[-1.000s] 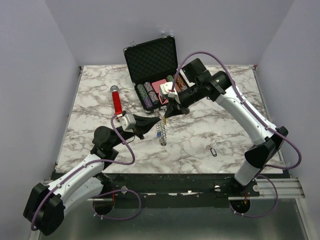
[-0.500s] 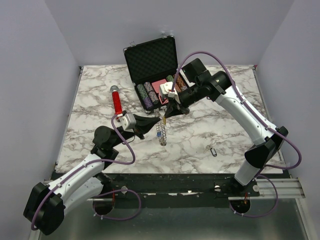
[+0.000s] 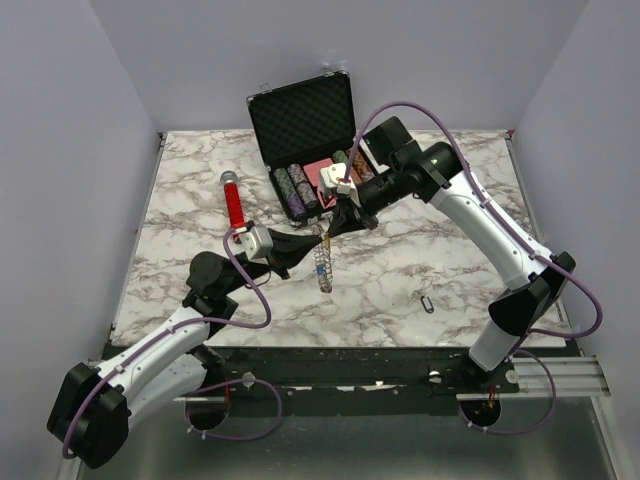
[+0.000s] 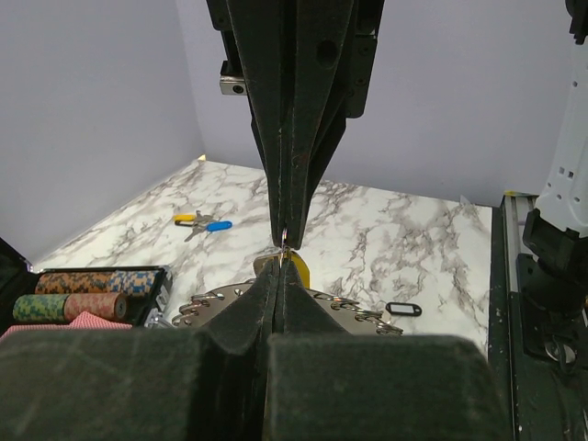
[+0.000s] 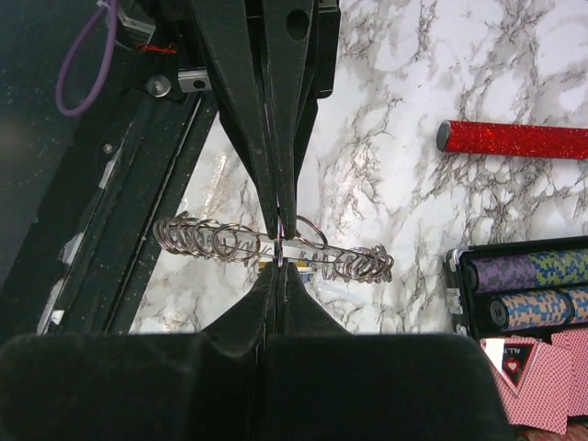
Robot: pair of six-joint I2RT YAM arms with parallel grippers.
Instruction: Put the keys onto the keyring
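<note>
While both clamp fully shut, left gripper [image 4: 277, 285] pinches keyring [image 5: 230, 243], right gripper [image 5: 278, 276] a yellow-tagged key [image 4: 296, 266]; only left wrist view shows loose keys [image 4: 202, 221], ten o'clock.

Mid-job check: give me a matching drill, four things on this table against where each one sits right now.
Things:
1 keyring
2 red tube
3 black-tagged key
4 chip case

Places:
A open at the far edge
B lying alone toward the near right
C at the meeting tips of the left gripper and right gripper
D lying left of the case

Pairs: 1-C, 2-D, 3-B, 4-A
</note>
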